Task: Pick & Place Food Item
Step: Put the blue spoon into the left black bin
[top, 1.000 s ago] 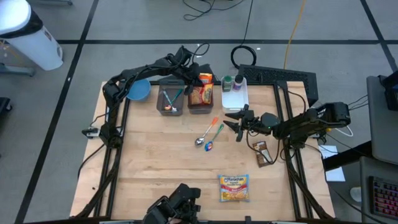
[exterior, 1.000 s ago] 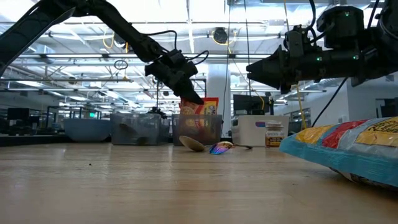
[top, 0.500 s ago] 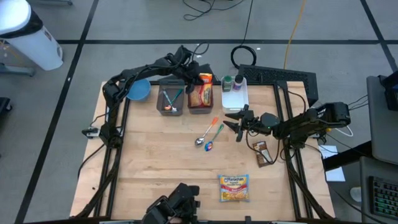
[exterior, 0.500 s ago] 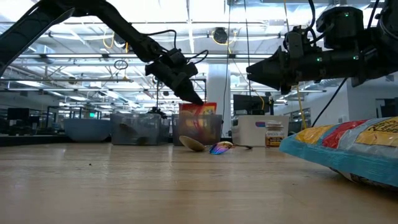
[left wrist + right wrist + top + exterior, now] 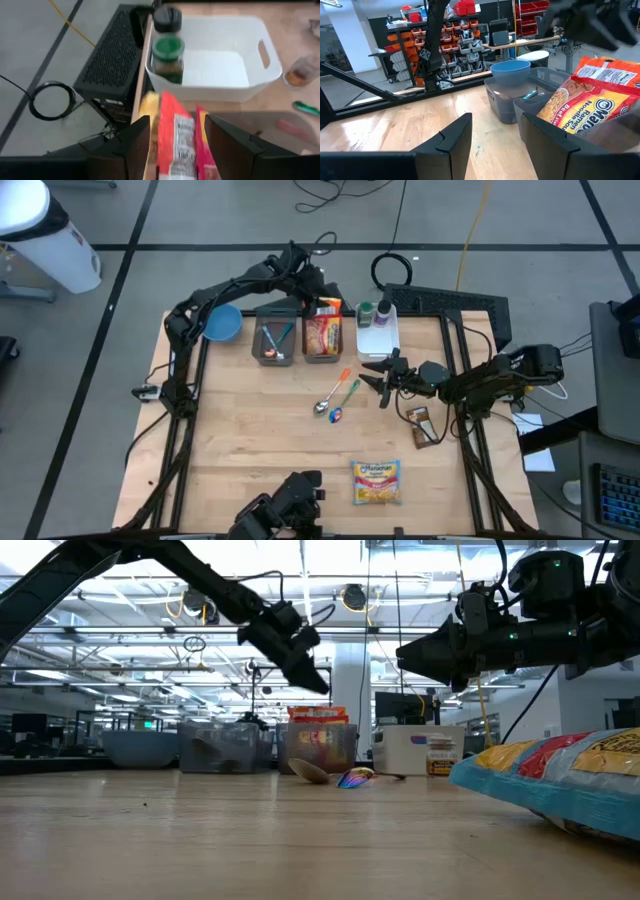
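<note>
Clear bin (image 5: 322, 340) below open left end effector (image 5: 318, 298)

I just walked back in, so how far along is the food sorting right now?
Done: a ramen packet sits in the clear bin, and the left gripper above it is open and empty. In hand: nothing; the right gripper hangs open mid-table. Left: another ramen packet and a snack bar lie on the table.

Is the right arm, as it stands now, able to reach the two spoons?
Probably yes: the right end effector hovers open beside the spoons, with only bare table between.
</note>
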`<control>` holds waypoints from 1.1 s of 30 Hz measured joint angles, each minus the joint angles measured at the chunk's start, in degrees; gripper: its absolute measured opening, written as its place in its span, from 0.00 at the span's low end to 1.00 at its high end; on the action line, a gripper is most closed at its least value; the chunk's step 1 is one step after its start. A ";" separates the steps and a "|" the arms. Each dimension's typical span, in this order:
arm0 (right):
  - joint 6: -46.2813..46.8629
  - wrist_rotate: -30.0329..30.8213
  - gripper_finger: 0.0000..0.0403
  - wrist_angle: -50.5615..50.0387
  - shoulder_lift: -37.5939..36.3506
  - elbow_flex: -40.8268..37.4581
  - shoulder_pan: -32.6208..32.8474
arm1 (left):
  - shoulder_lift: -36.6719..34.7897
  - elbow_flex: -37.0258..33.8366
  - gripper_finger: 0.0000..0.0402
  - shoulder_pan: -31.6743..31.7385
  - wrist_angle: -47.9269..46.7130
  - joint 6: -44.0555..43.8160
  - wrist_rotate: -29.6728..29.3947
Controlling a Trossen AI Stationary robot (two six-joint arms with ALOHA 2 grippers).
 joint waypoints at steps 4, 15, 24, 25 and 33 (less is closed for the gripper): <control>-0.08 0.00 0.41 0.00 0.00 0.00 -0.01 | -0.08 5.57 0.50 -0.61 -5.60 -0.02 1.20; -1.67 0.21 0.41 2.42 0.00 0.00 -0.11 | -7.57 12.83 0.50 -3.68 -17.97 -4.09 7.13; -2.39 0.23 0.41 3.84 0.00 0.02 -0.11 | -28.95 -5.38 0.50 -10.14 -12.65 -7.61 6.73; -1.90 0.22 0.41 3.58 0.00 0.02 -0.11 | -31.78 -9.29 0.50 -10.78 -9.99 -8.83 7.50; 1.80 0.22 0.41 1.23 0.00 0.02 -0.11 | -53.79 -43.18 0.50 -16.63 17.58 -22.02 3.83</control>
